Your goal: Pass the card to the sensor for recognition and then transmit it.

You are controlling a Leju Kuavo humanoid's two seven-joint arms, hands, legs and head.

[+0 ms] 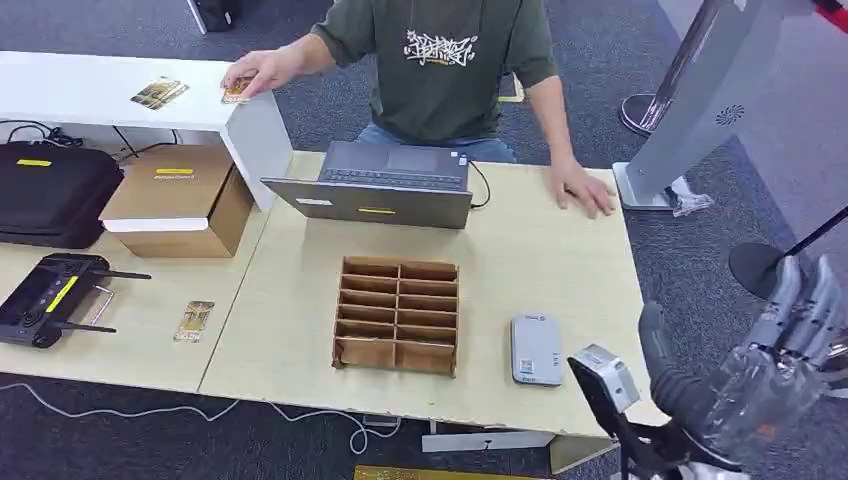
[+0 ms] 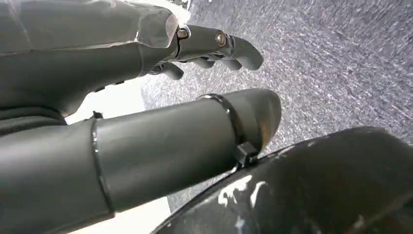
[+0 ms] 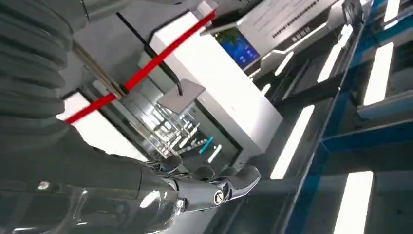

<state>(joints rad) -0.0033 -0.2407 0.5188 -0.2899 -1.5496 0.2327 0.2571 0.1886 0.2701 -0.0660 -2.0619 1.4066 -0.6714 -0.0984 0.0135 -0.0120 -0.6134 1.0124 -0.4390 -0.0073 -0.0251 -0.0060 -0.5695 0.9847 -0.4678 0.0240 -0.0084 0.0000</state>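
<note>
- The right hand (image 1: pixel 790 330) is held up beside the right edge of the bench (image 1: pixel 560 290), off the bench top. Its fingers point up and are spread apart, and it holds nothing. It looks like it is waiting to be given something.
- The left hand (image 2: pixel 204 48) hangs over the grey carpet. Its fingers are a little curled and nothing is in them. I think this arm is resting, since the job is on the other side.
- A person's hand (image 1: pixel 258 72) rests on a card (image 1: pixel 237 91) on the white shelf (image 1: pixel 110 95), at the far left corner of the scene. More cards (image 1: pixel 158 94) lie near it on that shelf. I guess the person is picking one up to pass over.
- That card is very far from the right hand, right across the bench from it.
- Another card (image 1: pixel 194 320) lies on the bench near its front edge, on the left side. It is also well apart from both hands.
- The grey sensor (image 1: pixel 536 347) lies flat near the front right corner of the bench, just beside the wooden tray (image 1: pixel 398 314). It sits close to the right hand, so a card is easy to hold over it.
</note>
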